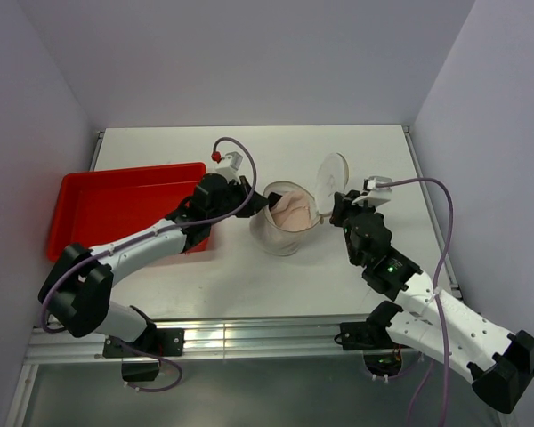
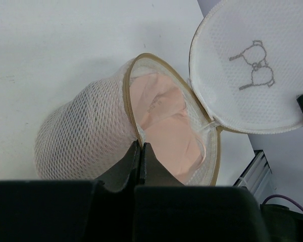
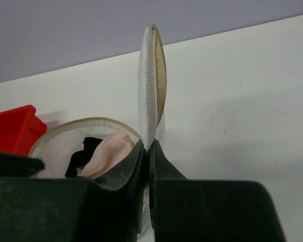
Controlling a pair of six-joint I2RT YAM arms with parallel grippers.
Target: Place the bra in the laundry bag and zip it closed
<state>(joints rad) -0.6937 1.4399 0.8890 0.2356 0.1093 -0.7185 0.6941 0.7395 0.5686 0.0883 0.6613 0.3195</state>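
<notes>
The whitish mesh laundry bag (image 1: 280, 233) stands open in the middle of the table, with the pale pink bra (image 1: 294, 214) inside it. The bra also shows in the left wrist view (image 2: 166, 121) and in the right wrist view (image 3: 108, 151). My left gripper (image 1: 254, 201) is shut on the bag's tan zipper rim (image 2: 133, 113) at its left side. My right gripper (image 1: 335, 210) is shut on the bag's round lid (image 1: 330, 178), which it holds upright on edge (image 3: 150, 91). The lid's dark mark shows in the left wrist view (image 2: 253, 63).
A red plastic tray (image 1: 125, 200) lies at the left, under my left arm. Grey walls close in the table at the back and both sides. The aluminium rail (image 1: 249, 336) runs along the near edge.
</notes>
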